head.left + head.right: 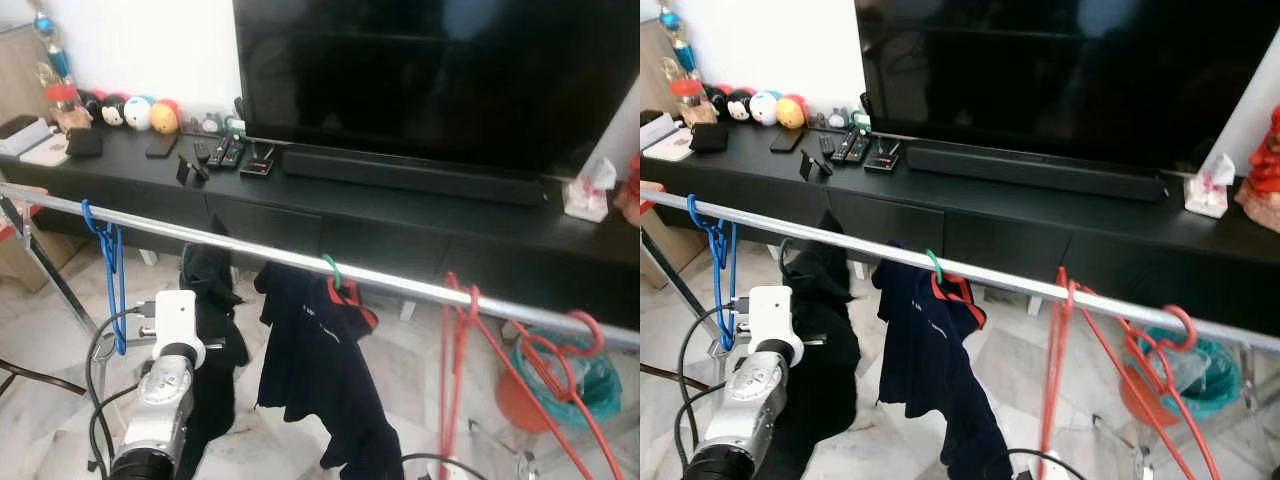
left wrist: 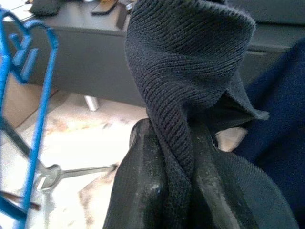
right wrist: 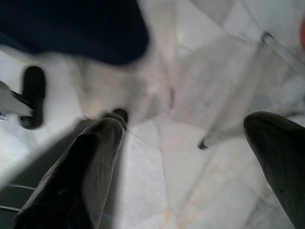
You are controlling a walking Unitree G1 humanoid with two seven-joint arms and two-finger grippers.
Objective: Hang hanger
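1. Nearest the head camera, the left arm (image 1: 160,400) rises from the lower left corner, its silver forearm pointing up toward the metal rail (image 1: 300,262), with black cables looping beside it.
2. Its left claw (image 2: 174,157) is closed on a fold of black knitted garment (image 2: 190,57); the wrist view shows the two fingers (image 2: 143,191) pinching the cloth between them, and the cloth bunches above them.
3. From the head views the claw itself is hidden by its own white wrist housing, in front of that black garment (image 1: 210,300), which hangs under the rail just beside the arm.
4. A dark hanger hook shows at the top of the black garment, and whether it sits on the rail there I cannot tell.
5. A blue hanger (image 1: 108,270) hangs from the rail left of the arm, apart from the garment.
6. A navy shirt (image 1: 315,370) with an orange collar lining hangs on a green hook (image 1: 332,268) near the middle of the rail.
7. Red hangers (image 1: 510,360) hang toward the right end of the rail, cut off by the lower edge.
8. The right claw (image 3: 186,143) hangs low over the pale marble floor (image 3: 190,95) with its fingers spread wide and nothing between them; its view is blurred.
9. Behind the rail stands a black TV counter (image 1: 400,200) with a television (image 1: 430,70), remotes and small plush toys.
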